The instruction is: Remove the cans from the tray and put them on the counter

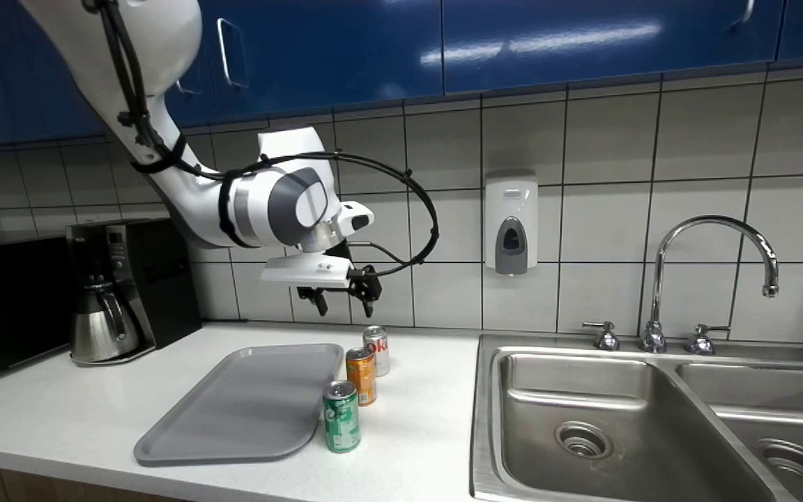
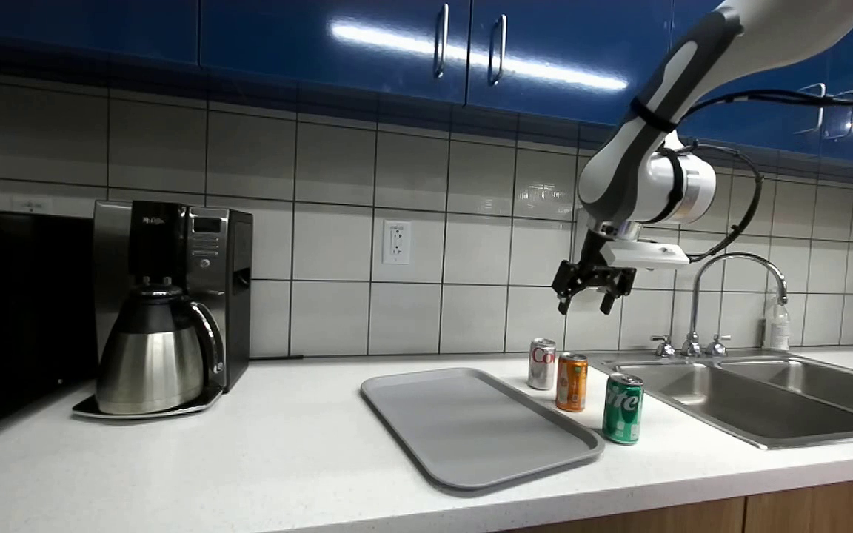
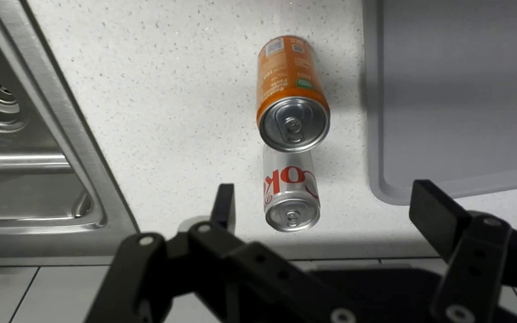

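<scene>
The Robotiq gripper (image 2: 586, 305) hangs above the pale countertop (image 2: 286, 459), its jaws spread wide. In both exterior views, the green Sprite can (image 2: 623, 409), the orange drink can (image 2: 571, 382) and the silver Coke can (image 2: 542, 364) stand upright in a row on the countertop, between the grey tray (image 2: 471, 422) and the stainless-steel double sink (image 1: 486, 418). The Sprite can is nearest the countertop's front edge, just beside the tray; the Coke can is nearest the tiled wall (image 2: 330, 318).
</scene>
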You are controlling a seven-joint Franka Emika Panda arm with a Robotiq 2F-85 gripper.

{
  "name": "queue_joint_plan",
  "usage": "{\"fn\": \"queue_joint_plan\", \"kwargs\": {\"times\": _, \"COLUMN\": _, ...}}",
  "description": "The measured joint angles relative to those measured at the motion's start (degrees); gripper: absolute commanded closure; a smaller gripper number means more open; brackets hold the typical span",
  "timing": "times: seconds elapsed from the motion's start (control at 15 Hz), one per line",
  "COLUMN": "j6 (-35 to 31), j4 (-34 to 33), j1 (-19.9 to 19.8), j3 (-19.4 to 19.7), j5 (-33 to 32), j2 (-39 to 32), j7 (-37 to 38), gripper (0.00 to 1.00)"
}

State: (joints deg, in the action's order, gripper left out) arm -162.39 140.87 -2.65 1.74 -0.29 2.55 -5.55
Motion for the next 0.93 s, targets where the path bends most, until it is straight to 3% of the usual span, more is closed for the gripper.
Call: {"fn": "queue_joint_plan", "kwargs": {"times": 0.93, "j6": -3.72, "j4": 17.8, "j1": 0.02, "j3": -1.44, "j5": -0.49, "j2": 19.96, "j7": 2.35, "gripper": 0.0}}
